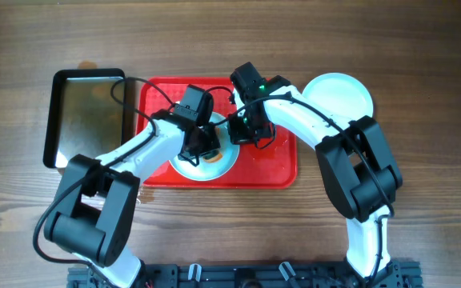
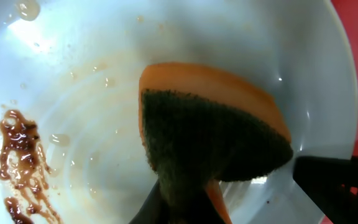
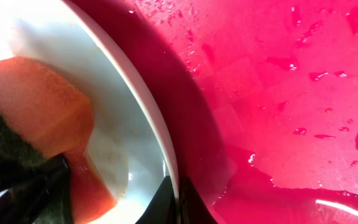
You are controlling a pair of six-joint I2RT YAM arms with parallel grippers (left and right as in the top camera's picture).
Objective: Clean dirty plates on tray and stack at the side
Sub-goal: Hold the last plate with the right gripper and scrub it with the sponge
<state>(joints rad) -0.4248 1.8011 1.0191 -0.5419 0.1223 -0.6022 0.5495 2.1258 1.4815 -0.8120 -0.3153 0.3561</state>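
Observation:
One white plate [image 1: 224, 165] lies on the red tray [image 1: 274, 170]. My left gripper [image 1: 201, 146] is shut on an orange sponge with a dark green pad [image 2: 210, 137] and presses it onto this plate [image 2: 104, 93]. A brown food smear [image 2: 20, 165] sits on the plate left of the sponge. My right gripper [image 1: 246, 132] is shut on the plate's rim [image 3: 143, 102], one finger inside and one outside [image 3: 178, 198]. The sponge also shows in the right wrist view [image 3: 39, 106]. A second white plate [image 1: 341, 94] lies on the table right of the tray. A third plate is not visible.
A dark shiny metal pan [image 1: 86, 116] stands left of the tray. The tray surface [image 3: 278, 93] is wet with droplets. The table [image 1: 422, 96] is brown wood. Black cables loop between the pan and the left arm.

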